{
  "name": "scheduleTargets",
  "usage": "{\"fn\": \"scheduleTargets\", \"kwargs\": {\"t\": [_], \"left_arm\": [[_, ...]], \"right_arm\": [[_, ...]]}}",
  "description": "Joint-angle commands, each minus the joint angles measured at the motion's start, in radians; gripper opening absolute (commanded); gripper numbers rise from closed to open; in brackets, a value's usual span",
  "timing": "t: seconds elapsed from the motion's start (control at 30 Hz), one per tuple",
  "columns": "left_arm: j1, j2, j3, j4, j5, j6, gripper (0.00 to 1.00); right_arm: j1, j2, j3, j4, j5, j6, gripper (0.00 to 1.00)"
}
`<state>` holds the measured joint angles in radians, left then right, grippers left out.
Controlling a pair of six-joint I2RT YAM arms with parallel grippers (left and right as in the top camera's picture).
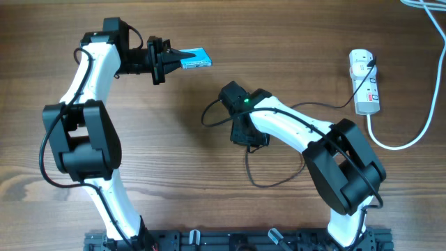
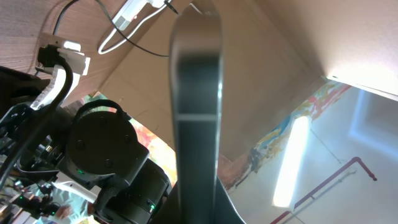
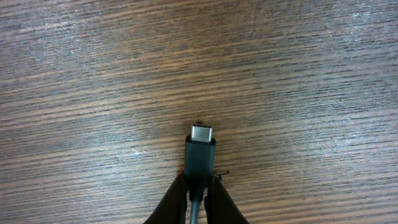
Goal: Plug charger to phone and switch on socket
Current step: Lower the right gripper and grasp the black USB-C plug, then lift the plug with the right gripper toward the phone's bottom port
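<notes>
The phone (image 1: 196,58), with its cyan-blue screen, is held above the table at the upper left, and my left gripper (image 1: 178,59) is shut on one end of it. In the left wrist view the phone (image 2: 196,93) shows edge-on, a dark slab rising from between the fingers of the left gripper (image 2: 198,208). My right gripper (image 1: 247,138) points down at mid-table. The right gripper (image 3: 199,190) is shut on the charger (image 3: 200,151) just behind its small plug tip, which lies on the wood. The thin black charger cable (image 1: 265,183) loops away to the socket (image 1: 365,82) at the right.
A black plug (image 1: 368,65) sits in the socket's outlet end. A thick white cord (image 1: 411,136) curves off the socket toward the table's right edge. The right arm (image 2: 102,149) and the socket (image 2: 134,11) show in the left wrist view.
</notes>
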<state>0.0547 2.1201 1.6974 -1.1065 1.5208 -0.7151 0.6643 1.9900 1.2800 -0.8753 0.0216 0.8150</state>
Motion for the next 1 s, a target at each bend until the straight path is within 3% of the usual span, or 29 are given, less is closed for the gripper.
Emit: {"fn": "scheduleTargets", "kwargs": {"t": [0.0,0.17,0.3,0.37,0.5,0.6,0.97], "left_arm": [[0.006,-0.033,0.014,0.0,0.053,0.024,0.04],[0.006,-0.033,0.014,0.0,0.053,0.024,0.04],[0.006,-0.033,0.014,0.0,0.053,0.024,0.04],[0.006,-0.033,0.014,0.0,0.053,0.024,0.04],[0.006,-0.033,0.014,0.0,0.053,0.024,0.04],[0.006,-0.033,0.014,0.0,0.053,0.024,0.04],[0.006,-0.033,0.014,-0.001,0.053,0.024,0.04]], "right_arm": [[-0.001,0.048,-0.012,-0.007,0.004,0.011,0.11],[-0.001,0.048,-0.012,-0.008,-0.001,0.0,0.12],[-0.001,0.048,-0.012,-0.013,-0.001,0.0,0.28],[-0.001,0.048,-0.012,-0.029,-0.01,0.006,0.3],[-0.001,0.048,-0.012,-0.029,-0.023,0.009,0.29],[-0.001,0.048,-0.012,-0.031,-0.023,0.026,0.19],[-0.001,0.048,-0.012,-0.037,-0.048,0.049,0.17]]}}
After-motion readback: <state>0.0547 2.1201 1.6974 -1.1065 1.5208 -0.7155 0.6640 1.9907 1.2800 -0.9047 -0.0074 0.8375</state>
